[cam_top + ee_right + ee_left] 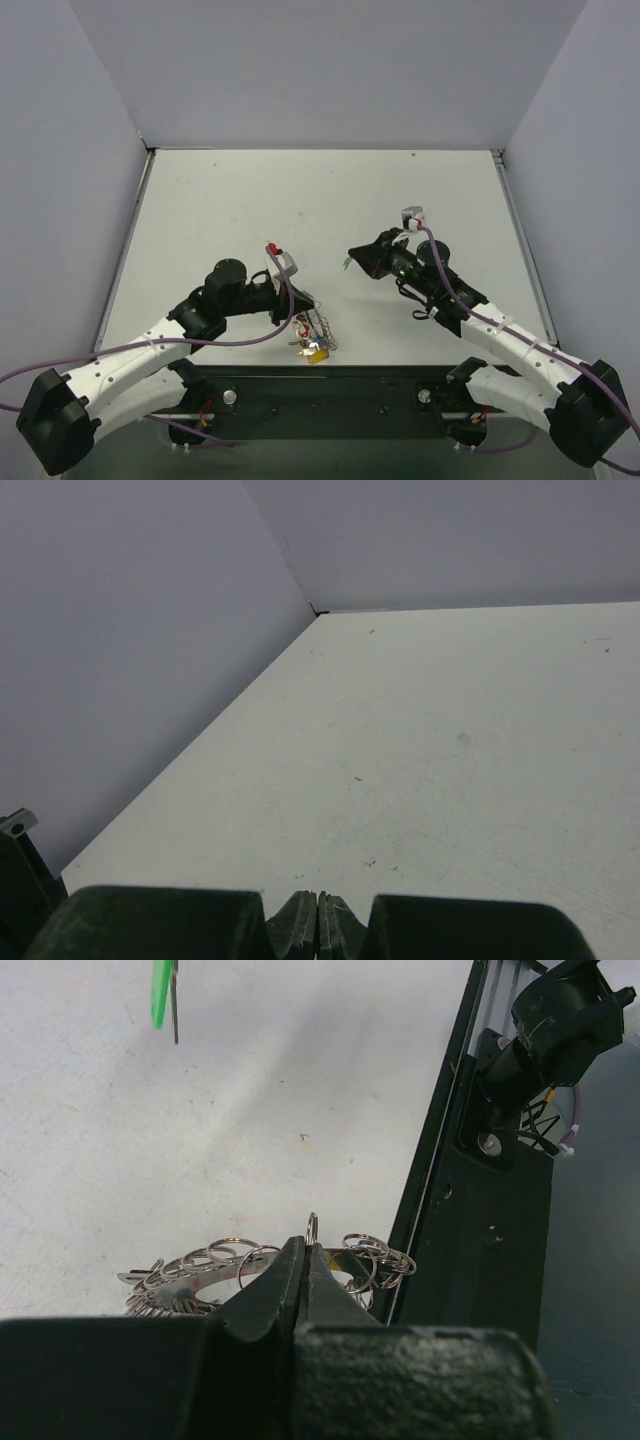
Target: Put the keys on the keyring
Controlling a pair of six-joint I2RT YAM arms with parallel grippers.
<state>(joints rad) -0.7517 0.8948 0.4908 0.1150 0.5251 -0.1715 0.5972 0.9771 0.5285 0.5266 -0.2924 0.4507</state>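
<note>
My left gripper (304, 303) (305, 1252) is shut on a small wire loop (312, 1227) of the keyring (318, 328) (200, 1265), a silver ring fringed with many loops, near the table's front edge. Keys with red, blue and yellow heads (311, 349) hang bunched at the ring's near end. My right gripper (349, 260) (319, 908) is shut, raised to the right of the left one. A green-headed key (160, 990) hangs in the air at the top of the left wrist view, at my right gripper's tip (346, 263). The right wrist view does not show the key.
The black base rail (330, 385) (480, 1210) runs along the table's near edge, just beside the keyring. Grey walls enclose the white table (320, 200) on three sides. The right arm's base (560, 1020) shows beyond the rail.
</note>
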